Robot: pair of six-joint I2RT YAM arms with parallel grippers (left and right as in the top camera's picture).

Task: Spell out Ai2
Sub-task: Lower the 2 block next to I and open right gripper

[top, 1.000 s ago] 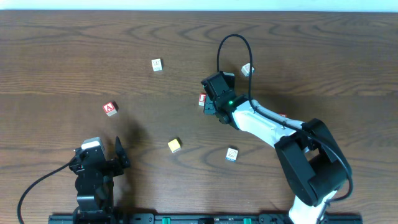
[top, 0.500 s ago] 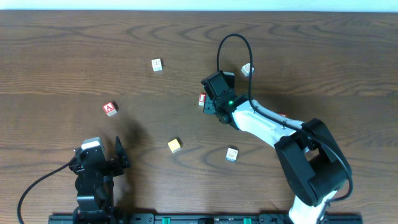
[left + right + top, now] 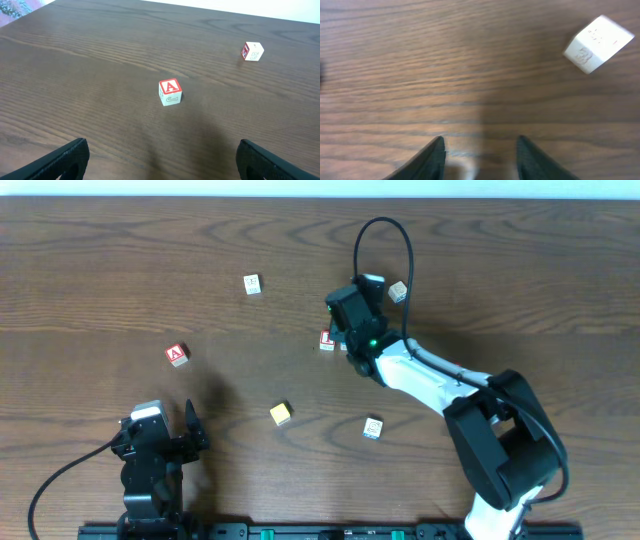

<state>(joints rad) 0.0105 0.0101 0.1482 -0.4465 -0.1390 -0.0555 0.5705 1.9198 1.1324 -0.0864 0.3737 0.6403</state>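
**Ai2 Block Task: Condition at Inspection**

Right end effector (image 3: pixel 479 145): fingers apart, nothing between them, positioned over a block at far centre. A pale block (image 3: pixel 598 44), markings unreadable, lies just ahead and to its right, not touching.

Left end effector (image 3: pixel 162 145): fingers spread wide, empty, at near left.

The "A" block (image 3: pixel 170 92) sits letter face up on the left of the surface, beyond the left end effector and well apart from it.

A red-sided block (image 3: pixel 327 340) lies just left of the right arm (image 3: pixel 420 375).
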